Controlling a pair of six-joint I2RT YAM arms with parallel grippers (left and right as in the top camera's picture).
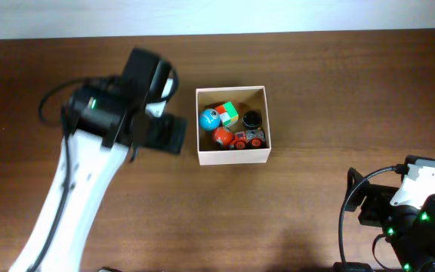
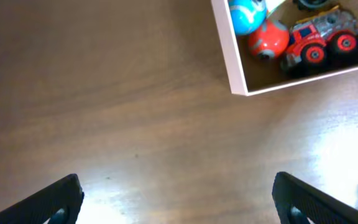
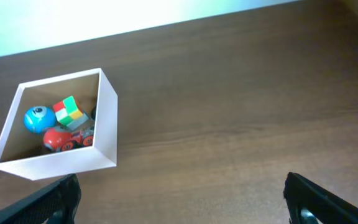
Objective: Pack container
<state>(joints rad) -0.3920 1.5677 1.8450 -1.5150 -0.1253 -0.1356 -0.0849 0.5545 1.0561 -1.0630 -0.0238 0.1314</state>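
The container (image 1: 232, 156) is a square white box with a tan inside, at the table's middle. In it lie a blue ball (image 1: 211, 118), a colourful cube (image 1: 229, 113), a red-orange ball (image 1: 222, 136), a red toy truck (image 1: 248, 139) and a black round thing (image 1: 252, 118). My left gripper (image 2: 178, 202) is open and empty over bare table just left of the container (image 2: 234, 62). My right gripper (image 3: 182, 199) is open and empty at the near right, well away from the container (image 3: 107, 106). In the overhead view the left gripper (image 1: 165, 132) is beside the box.
The brown wooden table (image 1: 338, 91) has a pale wall strip along its far edge. The right arm's base and cables (image 1: 399, 204) sit at the near right corner.
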